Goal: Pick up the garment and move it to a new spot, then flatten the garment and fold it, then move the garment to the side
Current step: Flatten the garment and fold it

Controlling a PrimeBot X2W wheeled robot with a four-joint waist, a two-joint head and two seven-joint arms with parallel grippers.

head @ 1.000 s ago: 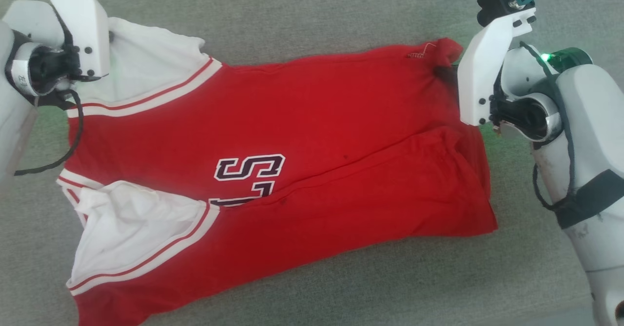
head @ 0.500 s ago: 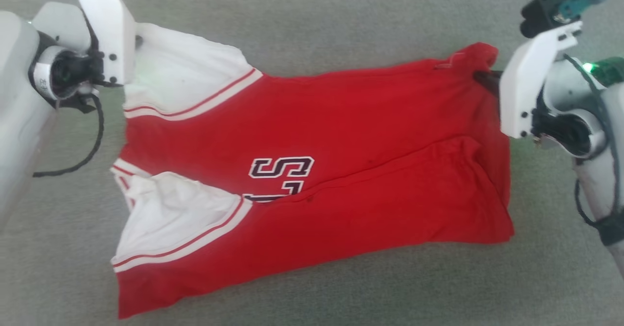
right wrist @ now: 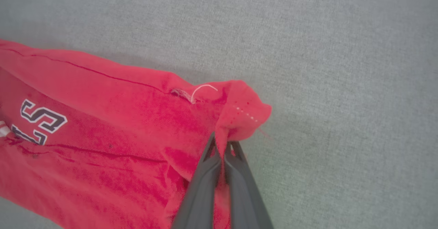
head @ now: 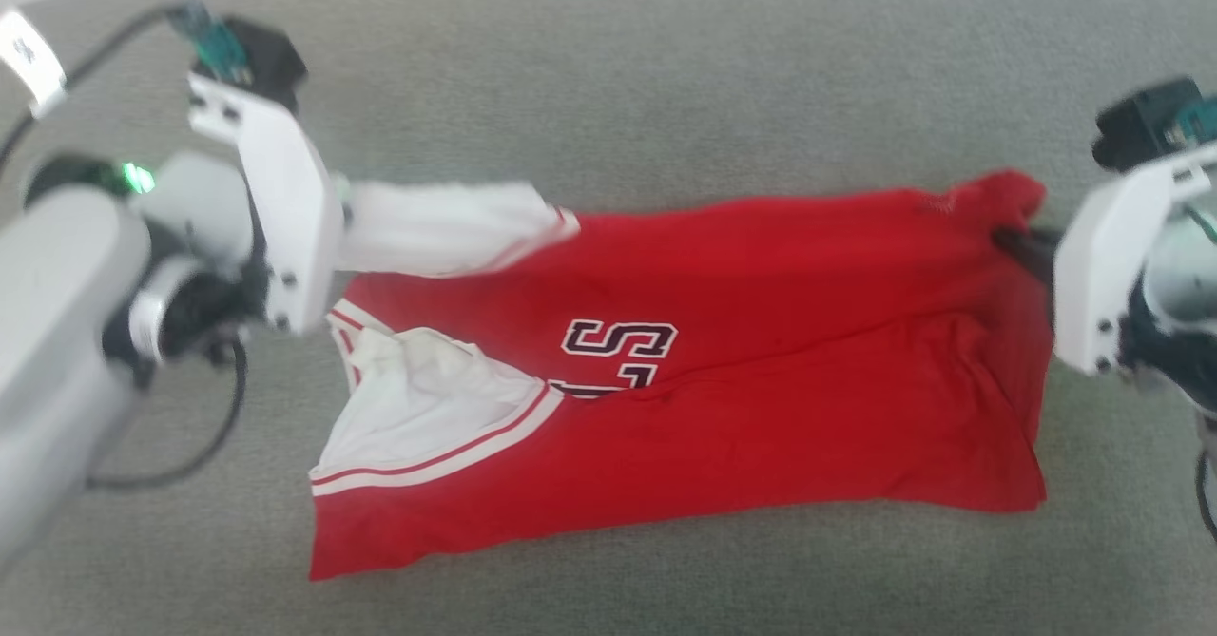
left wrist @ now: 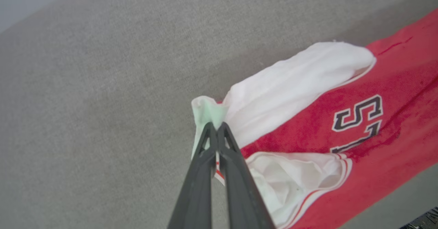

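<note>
The garment [head: 761,398], a red jersey with white sleeves, striped trim and black white-outlined lettering, lies stretched sideways on the grey surface, its far edge raised at both ends. My left gripper [left wrist: 216,128] is shut on the tip of the upper white sleeve [head: 437,227], which is pulled taut. My right gripper [right wrist: 223,146] is shut on the red hem corner [right wrist: 244,112], seen in the head view at the far right [head: 1022,241]. The lower sleeve [head: 428,408] lies loose on the jersey, also in the left wrist view [left wrist: 291,177].
Grey fabric surface [head: 666,75] spreads all around the jersey, with a pale strip along its far edge at the top of the head view. A black cable [head: 190,446] loops from my left arm over the surface.
The head camera has shifted, so the jersey sits lower and further right in the picture. The upper sleeve and the far edge have been lifted and drawn taut between both grippers, narrowing the sleeve.
</note>
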